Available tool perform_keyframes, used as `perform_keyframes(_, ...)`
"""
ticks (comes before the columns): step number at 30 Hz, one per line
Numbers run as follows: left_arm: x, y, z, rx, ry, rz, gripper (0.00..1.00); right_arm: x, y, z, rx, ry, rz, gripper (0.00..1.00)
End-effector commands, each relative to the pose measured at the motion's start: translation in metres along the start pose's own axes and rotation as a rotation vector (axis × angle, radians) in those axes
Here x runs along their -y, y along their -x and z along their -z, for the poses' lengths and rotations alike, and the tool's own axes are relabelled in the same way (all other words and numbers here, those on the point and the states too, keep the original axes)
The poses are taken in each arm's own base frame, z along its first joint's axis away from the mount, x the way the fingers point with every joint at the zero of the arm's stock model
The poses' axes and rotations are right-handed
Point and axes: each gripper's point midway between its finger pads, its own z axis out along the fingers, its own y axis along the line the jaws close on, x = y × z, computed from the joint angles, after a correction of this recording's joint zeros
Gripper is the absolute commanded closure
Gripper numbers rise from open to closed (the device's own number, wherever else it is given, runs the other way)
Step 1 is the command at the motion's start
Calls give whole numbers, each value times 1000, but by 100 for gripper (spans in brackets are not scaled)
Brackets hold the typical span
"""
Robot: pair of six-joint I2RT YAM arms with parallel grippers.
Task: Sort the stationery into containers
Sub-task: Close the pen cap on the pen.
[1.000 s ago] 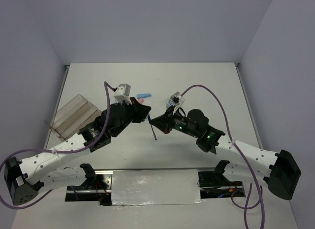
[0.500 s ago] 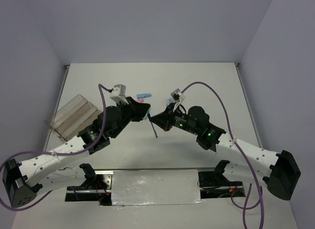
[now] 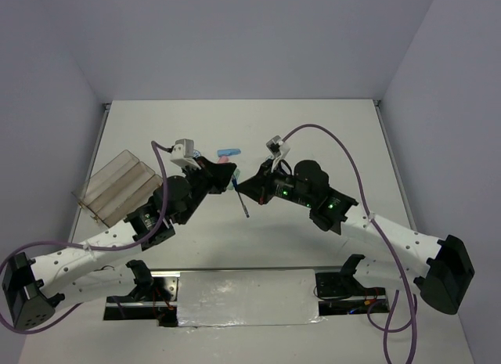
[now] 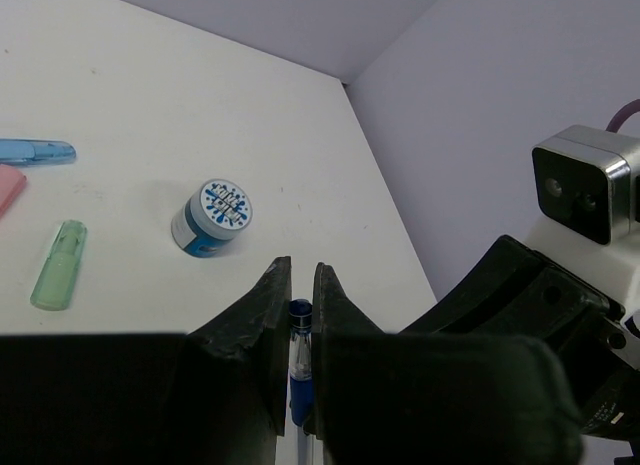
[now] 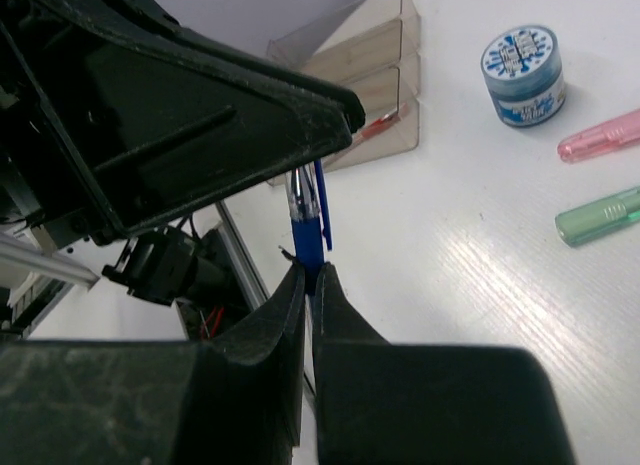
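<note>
Clamping blue pen [image 5: 306, 233]: left pincer [image 4: 301, 277], right pincer [image 5: 308, 277] | white table [image 3: 329, 137] | lilac walls [image 3: 235, 43]

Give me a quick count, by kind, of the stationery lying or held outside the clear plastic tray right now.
Capsule-shaped pieces: 3 (blue capsule, pink capsule, green capsule)
Round blue-white patterned tubs: 2
Thin blue pen: 1, pinched between the left end effector and the right end effector
Total: 6
</note>
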Motion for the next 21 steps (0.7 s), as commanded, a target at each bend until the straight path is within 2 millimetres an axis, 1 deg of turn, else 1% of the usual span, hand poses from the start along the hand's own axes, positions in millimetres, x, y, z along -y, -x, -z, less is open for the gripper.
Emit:
perform_keyframes(1,-15,-82,21,-289,-19,-58,100,-73,144,21,448,190,88,100)
perform_keyframes(4,-18,-88,22,-295,-22,-50,100,-74,150,23,456,189,83,100)
perform_keyframes(6,-20,-88,22,-289,-19,-44,100,-74,149,22,451,193,85,100)
perform_keyframes(7,-20,-86,22,-283,-14,-44,100,-75,146,20,438,204,89,100)
perform_keyframes(8,-20,-85,23,-286,-9,-51,100,-71,139,16,421,202,94,100)
perform_keyframes(9,-14,-77,23,-271,-21,-53,100,-70,137,16,422,206,90,100)
perform_keyframes(10,-13,-74,22,-264,-16,-63,100,-67,132,14,416,206,82,100)
perform_keyframes(11,-13,-73,23,-268,-13,-68,100,-62,127,13,412,193,69,100)
perform_keyframes(12,-10,-69,21,-262,-17,-70,100,-62,127,13,414,196,72,100)
perform_keyframes(14,-7,-68,19,-271,-13,-96,100,-64,123,11,396,211,91,100)
perform_keyframes(15,-9,-67,19,-273,2,-106,100,-67,121,11,387,227,111,100)
perform_keyframes(17,-7,-61,20,-276,23,-114,100,-74,110,9,351,272,137,100)
perform_keyframes(18,-7,-57,21,-272,31,-118,96,-75,105,9,339,287,156,100)
perform_keyframes(19,-7,-50,21,-253,44,-120,88,-76,96,7,319,300,160,100)
perform_keyframes(20,-2,-41,22,-240,46,-120,65,-75,91,6,303,306,164,100)
perform_keyframes(21,0,-35,23,-226,48,-118,51,-71,83,3,285,300,164,100)
